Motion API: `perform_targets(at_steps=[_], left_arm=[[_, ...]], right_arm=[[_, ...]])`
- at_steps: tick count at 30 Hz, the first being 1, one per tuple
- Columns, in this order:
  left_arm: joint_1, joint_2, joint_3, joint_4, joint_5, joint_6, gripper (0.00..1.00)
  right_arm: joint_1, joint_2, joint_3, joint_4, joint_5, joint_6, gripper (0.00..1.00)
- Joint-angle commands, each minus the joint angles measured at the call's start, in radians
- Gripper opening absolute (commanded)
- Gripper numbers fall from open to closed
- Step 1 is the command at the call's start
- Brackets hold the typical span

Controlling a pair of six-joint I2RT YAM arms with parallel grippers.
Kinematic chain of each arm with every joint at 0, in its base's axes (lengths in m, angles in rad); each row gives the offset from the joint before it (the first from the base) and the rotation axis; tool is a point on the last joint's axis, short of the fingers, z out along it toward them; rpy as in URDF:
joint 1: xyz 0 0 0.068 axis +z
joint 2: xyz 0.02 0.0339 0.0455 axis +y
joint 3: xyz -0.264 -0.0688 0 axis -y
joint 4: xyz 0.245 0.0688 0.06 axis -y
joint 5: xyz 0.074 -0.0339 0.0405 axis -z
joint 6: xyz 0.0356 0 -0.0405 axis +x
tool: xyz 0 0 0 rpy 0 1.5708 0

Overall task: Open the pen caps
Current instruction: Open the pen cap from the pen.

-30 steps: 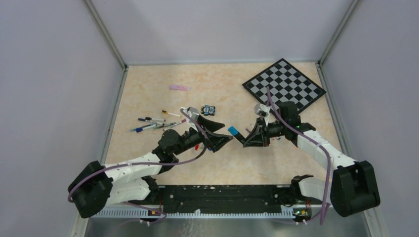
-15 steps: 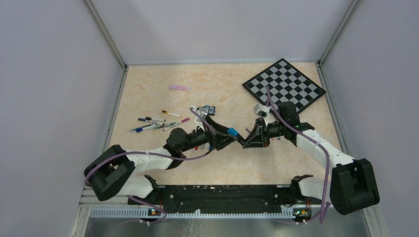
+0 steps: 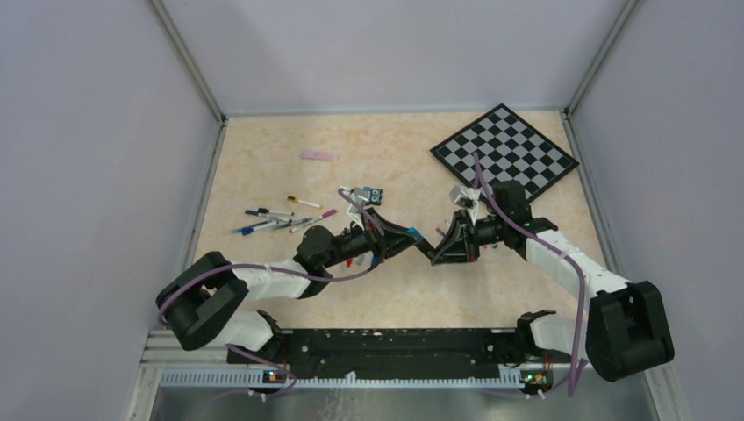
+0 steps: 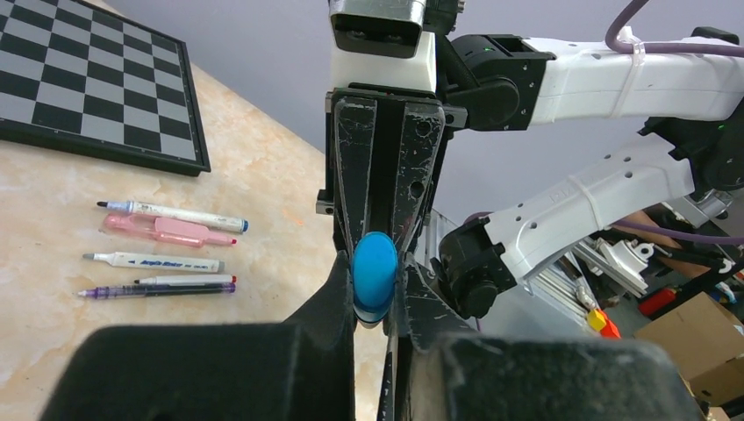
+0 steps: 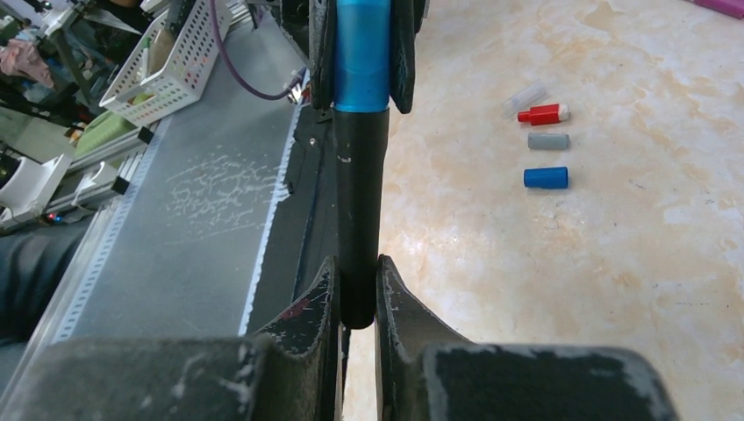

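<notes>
A marker hangs level between my two grippers over the table's middle. My left gripper [image 4: 375, 282] is shut on its blue cap [image 4: 375, 270], which is still seated on the body. The marker's black body [image 5: 360, 210] is clamped in my right gripper [image 5: 355, 294]; the cap [image 5: 361, 53] sits at its far end between the left fingers [image 5: 404, 53]. From above, the left gripper [image 3: 407, 238] and right gripper [image 3: 436, 248] meet tip to tip. Loose red [image 5: 542, 114], grey [image 5: 548, 140] and blue [image 5: 546, 177] caps lie on the table. More pens [image 3: 281, 217] lie at the left.
The chessboard [image 3: 504, 149] lies at the back right. A small toy block [image 3: 372, 195] sits behind the left gripper and a pink piece [image 3: 318, 155] further back. Several uncapped pens [image 4: 167, 231] lie beside the chessboard [image 4: 88, 88]. Walls enclose the table on three sides.
My left arm has reached right to the marker and its wide-open jaws have closed on the blue cap. The right arm has stayed in place with the marker.
</notes>
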Motion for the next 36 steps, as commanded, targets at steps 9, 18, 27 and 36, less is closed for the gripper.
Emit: perform_targets(at_steps=[9,18,27,36], left_arm=[[-0.035,0.065,0.073,0.077,0.053,-0.006,0.00],[-0.044,0.088,0.102,0.067,0.037,0.026,0.00],[0.115,-0.171,0.105,-0.039,-0.183,0.166,0.00],[0.260,-0.406,0.123,-0.136,-0.342,0.157,0.00]], right_arm=[[0.010,-0.003,0.002,0.165,-0.050,0.140,0.49],[0.022,0.003,-0.006,0.215,-0.032,0.201,0.13],[0.065,0.076,0.062,-0.008,-0.021,0.046,0.00],[0.131,0.158,0.127,-0.181,0.024,-0.104,0.00]])
